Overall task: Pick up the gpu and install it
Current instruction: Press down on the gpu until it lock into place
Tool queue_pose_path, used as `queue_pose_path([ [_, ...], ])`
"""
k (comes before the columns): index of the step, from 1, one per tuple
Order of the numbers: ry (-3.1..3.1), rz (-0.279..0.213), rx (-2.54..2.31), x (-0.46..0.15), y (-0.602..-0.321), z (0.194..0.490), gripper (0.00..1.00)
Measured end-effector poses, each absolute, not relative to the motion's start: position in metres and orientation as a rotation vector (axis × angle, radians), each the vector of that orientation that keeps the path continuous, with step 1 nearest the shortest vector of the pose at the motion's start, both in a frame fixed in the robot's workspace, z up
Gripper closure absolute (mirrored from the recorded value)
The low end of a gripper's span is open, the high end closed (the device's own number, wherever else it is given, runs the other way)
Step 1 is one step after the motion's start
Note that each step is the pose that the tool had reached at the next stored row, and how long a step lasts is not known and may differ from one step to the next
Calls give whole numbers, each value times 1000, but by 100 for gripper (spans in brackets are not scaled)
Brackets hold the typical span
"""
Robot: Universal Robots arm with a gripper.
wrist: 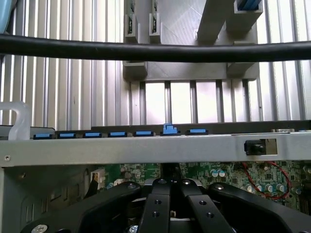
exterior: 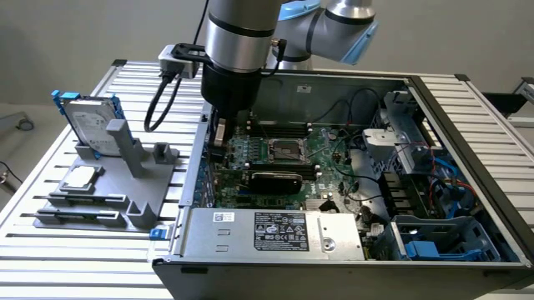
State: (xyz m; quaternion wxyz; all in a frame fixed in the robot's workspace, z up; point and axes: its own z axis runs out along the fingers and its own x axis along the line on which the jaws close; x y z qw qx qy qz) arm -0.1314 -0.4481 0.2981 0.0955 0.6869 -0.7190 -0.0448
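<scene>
Gripper (exterior: 219,140): down inside the case (exterior: 467,206), close to the wall with the blue clips. How far open it is, and whether it has hold of anything, I cannot tell.
Gpu (exterior: 276,181): I take the black rounded cooler low in the case to be it, lying out from that same wall, near the gripper but seemingly apart from it.
Handling: my guess is light, stiff and fragile — thin board, exposed parts, so no twisting or hard squeeze.
Where to hold: probably the card's long top edge or the cooler body. The cooler's curve looks slippery, while the flat board faces would grip better.
Hidden: the bracket and the slot lie behind the arm and wall — whether the card is seated, I cannot tell.
Cut off: a black cable (wrist: 155,51) crosses the wrist view.
</scene>
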Motion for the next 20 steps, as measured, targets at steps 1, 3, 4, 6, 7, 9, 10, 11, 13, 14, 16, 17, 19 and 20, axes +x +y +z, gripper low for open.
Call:
queue_pose_path([
  [1,-2132,-133,2034,-131,-448,298,89],
  [3,-2135,-134,2031,-131,-448,298,89],
  [4,-2136,-135,2029,-131,-448,298,89],
  [6,-2139,-135,2026,-131,-448,298,89],
  [7,-2141,-135,2025,-131,-448,298,89],
  [9,-2143,-136,2022,-132,-448,298,89],
  [10,-2145,-136,2021,-132,-448,298,89],
  [11,-2146,-136,2019,-132,-448,298,89],
  [13,-2149,-137,2016,-132,-448,298,89],
  [14,-2150,-137,2015,-132,-448,298,89],
  [16,-2152,-137,2013,-132,-448,298,89],
  [17,-2153,-137,2012,-132,-448,298,89],
  [19,-2155,-137,2011,-132,-448,297,89],
  [20,-2155,-138,2010,-132,-448,297,89],
])
